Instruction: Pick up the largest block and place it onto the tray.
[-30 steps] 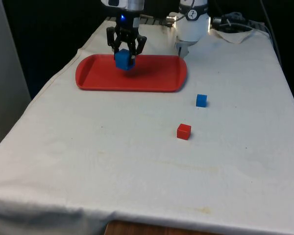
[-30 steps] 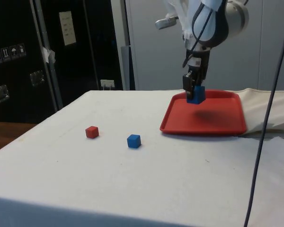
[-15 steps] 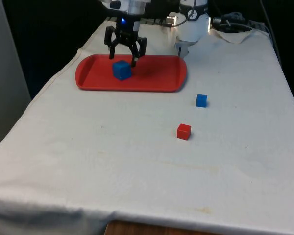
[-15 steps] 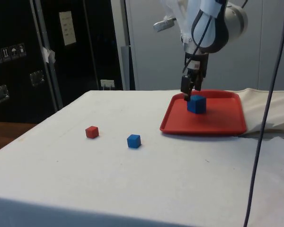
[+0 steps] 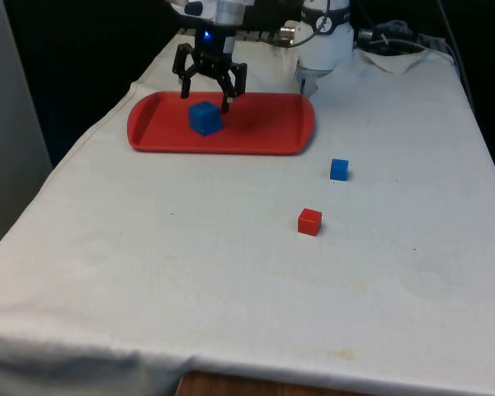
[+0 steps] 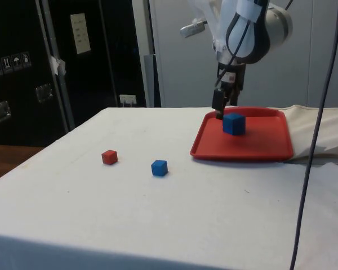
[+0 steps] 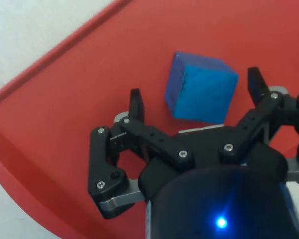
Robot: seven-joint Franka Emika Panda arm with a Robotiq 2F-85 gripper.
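The large blue block [image 5: 204,117] [image 6: 234,124] [image 7: 200,87] rests on the red tray [image 5: 264,128] [image 6: 259,143] [image 7: 65,99], towards the front view's left. My gripper [image 5: 208,91] [image 6: 219,110] [image 7: 197,97] hangs open just above the block, clear of it, one finger on each side. Nothing is held between the fingers.
A small blue block [image 5: 339,169] [image 6: 159,167] and a small red block [image 5: 309,221] [image 6: 109,157] lie on the white cloth, nearer the camera on the front view's right of the tray. A black cable [image 6: 321,112] hangs at the side view's right.
The gripper opened and let go of the large blue block, which dropped onto the tray. The gripper then rose a little above it.
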